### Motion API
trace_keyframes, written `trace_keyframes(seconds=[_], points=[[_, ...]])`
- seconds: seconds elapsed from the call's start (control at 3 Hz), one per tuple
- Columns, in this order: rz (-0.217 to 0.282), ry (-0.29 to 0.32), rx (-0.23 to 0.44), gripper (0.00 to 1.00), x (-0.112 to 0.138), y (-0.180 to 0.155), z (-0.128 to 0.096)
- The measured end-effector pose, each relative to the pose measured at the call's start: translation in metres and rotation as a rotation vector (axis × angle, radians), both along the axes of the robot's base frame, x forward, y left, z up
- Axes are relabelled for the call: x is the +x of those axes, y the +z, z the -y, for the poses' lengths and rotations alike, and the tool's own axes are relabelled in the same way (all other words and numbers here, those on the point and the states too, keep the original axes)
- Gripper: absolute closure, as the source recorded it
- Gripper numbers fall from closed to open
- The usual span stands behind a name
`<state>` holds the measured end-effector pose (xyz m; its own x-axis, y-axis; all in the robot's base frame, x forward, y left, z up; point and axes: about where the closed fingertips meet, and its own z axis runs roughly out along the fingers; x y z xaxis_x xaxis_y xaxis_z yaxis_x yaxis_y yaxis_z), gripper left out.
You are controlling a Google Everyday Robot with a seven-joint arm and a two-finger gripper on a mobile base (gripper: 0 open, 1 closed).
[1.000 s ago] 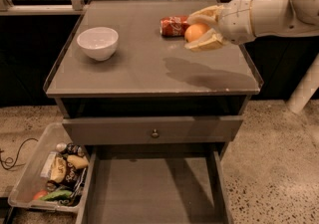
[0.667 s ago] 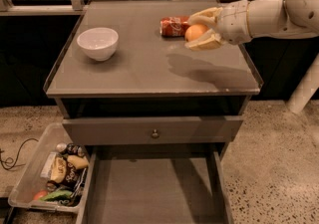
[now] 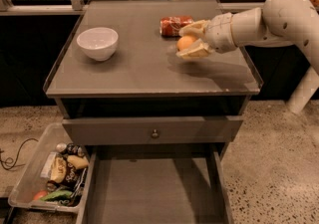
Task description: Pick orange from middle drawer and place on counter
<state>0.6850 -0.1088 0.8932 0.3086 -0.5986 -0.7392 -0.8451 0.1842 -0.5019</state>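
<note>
The orange (image 3: pixel 186 43) sits between the two pale fingers of my gripper (image 3: pixel 189 42), which is shut on it. The gripper holds it just above the right part of the grey counter (image 3: pixel 139 68), close to a red cola can (image 3: pixel 175 25) lying behind it. My arm reaches in from the right. The middle drawer (image 3: pixel 154 188) stands pulled out at the bottom of the view, and its flat grey floor is bare.
A white bowl (image 3: pixel 97 43) stands on the counter's left side. A closed drawer panel with a round knob (image 3: pixel 155 132) lies below the counter. A clear plastic bin of snack packets (image 3: pixel 55 175) sits on the floor at the left, with a cable beside it.
The gripper with the orange has moved a little to the left and lower, closer to the counter surface. Bowl, can and drawer have not moved.
</note>
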Motion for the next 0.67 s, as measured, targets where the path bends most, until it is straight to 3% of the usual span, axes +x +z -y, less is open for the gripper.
trace_keyframes(seconds=[0.67], points=[[-0.072, 0.004, 0.017, 1.00, 0.003, -0.036, -0.010]])
